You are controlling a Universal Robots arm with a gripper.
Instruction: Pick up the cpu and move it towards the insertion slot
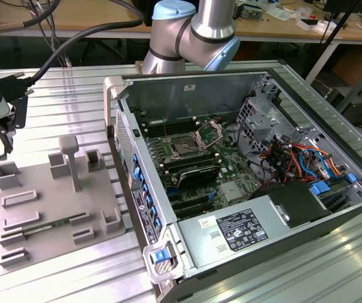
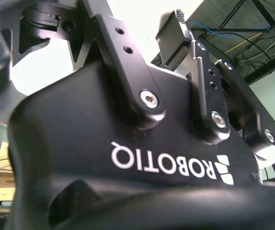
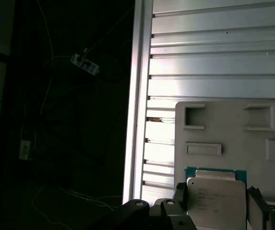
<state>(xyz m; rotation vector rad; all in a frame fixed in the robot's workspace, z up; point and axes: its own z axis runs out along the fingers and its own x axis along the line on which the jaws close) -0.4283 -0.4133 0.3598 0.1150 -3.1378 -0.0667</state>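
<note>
In the first wrist view the cpu [image 3: 213, 190], a silvery square chip with a thin green rim, sits between two dark fingers [image 3: 179, 192] that press on its opposite edges. My gripper [image 3: 216, 203] is shut on it, over a corner of the grey fixture plate [image 3: 233, 143]. In the exterior view the gripper [image 1: 5, 134] hangs at the far left, above the plate's back corner. The insertion slot [image 1: 184, 149] is a square socket with a dark centre on the motherboard inside the open case. Its metal frame [image 1: 209, 133] stands raised. The slot lies well to the exterior view's right of the gripper.
The grey fixture plate [image 1: 42, 214] carries raised holders and a green memory stick [image 1: 50, 223]. The case's side wall [image 1: 130, 170] stands between the plate and the motherboard. A power supply [image 1: 241, 230] and cable bundles [image 1: 294, 158] fill the case's right side. The ribbed table's edge [image 3: 137, 96] runs beside the plate.
</note>
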